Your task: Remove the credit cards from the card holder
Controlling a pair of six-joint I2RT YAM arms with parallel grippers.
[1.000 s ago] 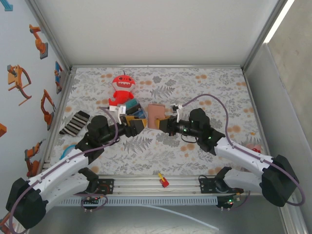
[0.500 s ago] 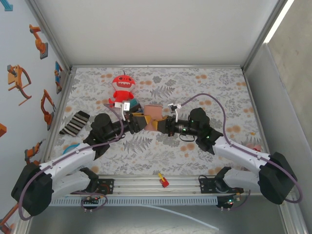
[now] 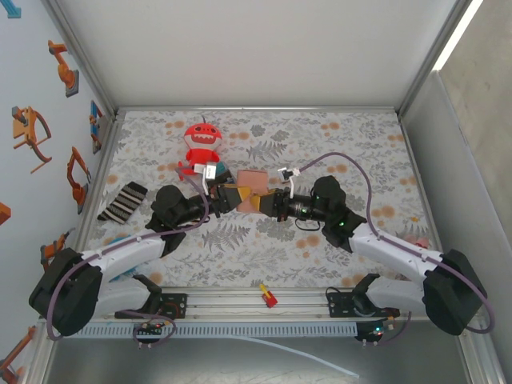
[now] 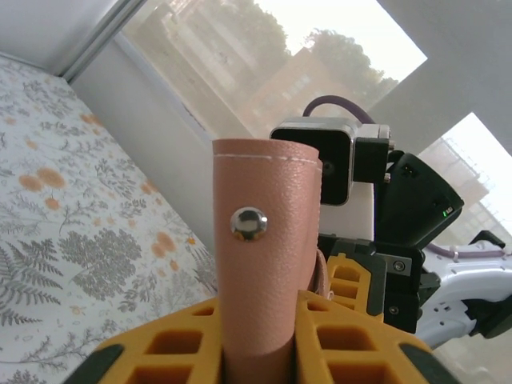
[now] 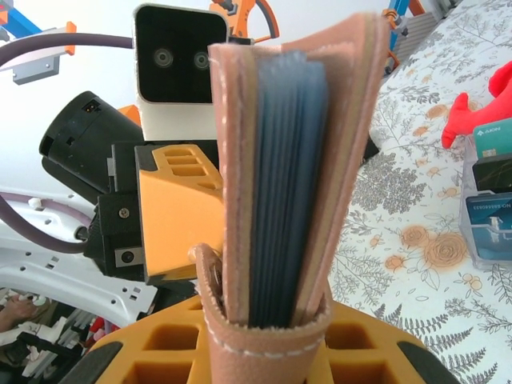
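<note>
Left jaws closed onto stitched tan leather card holder [image 4: 268,272].

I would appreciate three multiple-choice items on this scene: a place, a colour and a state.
1. Where is the card holder? A. by the near rail B. far right corner C. around the middle
2. What colour is the plush toy? A. green B. red C. white
3. The right jaws are: A. shut on the card holder B. open, empty C. shut on a pen
1 C, top view shows it central; 2 B, red body; 3 A, right wrist view shows it clamped.
</note>
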